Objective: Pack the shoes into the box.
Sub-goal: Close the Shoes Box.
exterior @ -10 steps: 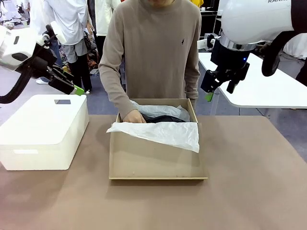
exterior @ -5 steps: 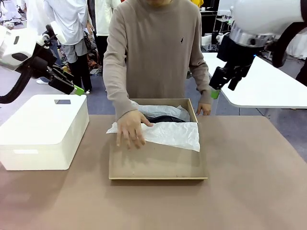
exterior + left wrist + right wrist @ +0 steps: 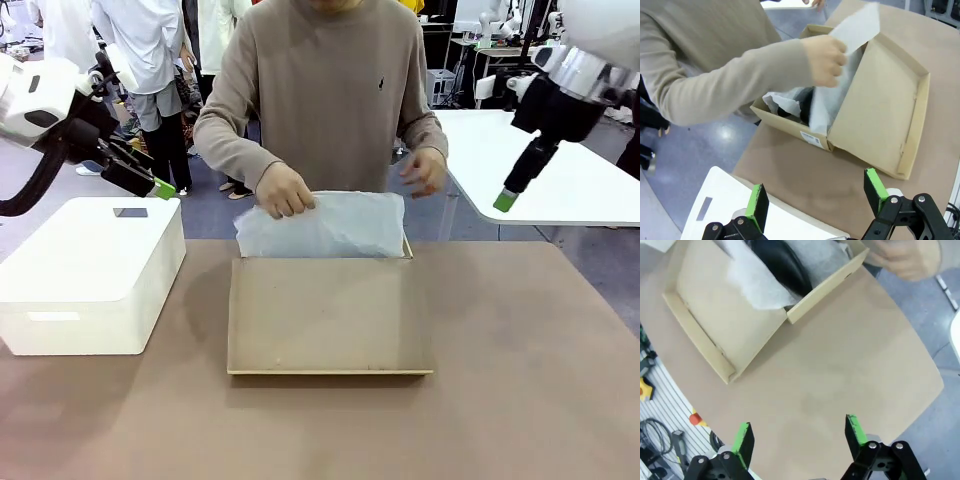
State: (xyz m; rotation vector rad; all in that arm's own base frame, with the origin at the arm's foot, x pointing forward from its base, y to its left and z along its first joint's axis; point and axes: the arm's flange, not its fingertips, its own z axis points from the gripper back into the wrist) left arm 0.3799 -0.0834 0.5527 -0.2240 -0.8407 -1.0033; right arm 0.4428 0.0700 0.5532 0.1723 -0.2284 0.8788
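The box (image 3: pixel 330 320) stands in the middle of the front view on the brown table (image 3: pixel 520 400). Its large flap lid lies open and flat toward the lower edge of the frame. The white tissue paper (image 3: pixel 335 225) is lifted up over the far part of the box. The person's hand (image 3: pixel 285 190) pinches the paper at its upper left corner, and the other hand (image 3: pixel 425 170) is in the air a little to the right of the paper, blurred.

The shoes (image 3: pixel 780 262) lie inside the box. In the right wrist view a glossy black part of them shows at the top of the frame, between folds of tissue; the rest is covered.

The left gripper (image 3: pixel 817 195) has its green pads wide apart and holds nothing. In the front view it hangs at the upper left, above the white box (image 3: pixel 90 270) that stands at the left side of the table, well apart from the shoebox.

The right gripper (image 3: pixel 797 432) is also spread wide and empty — in the front view it is at the upper right, in front of a white table (image 3: pixel 560 190) and away from the box.
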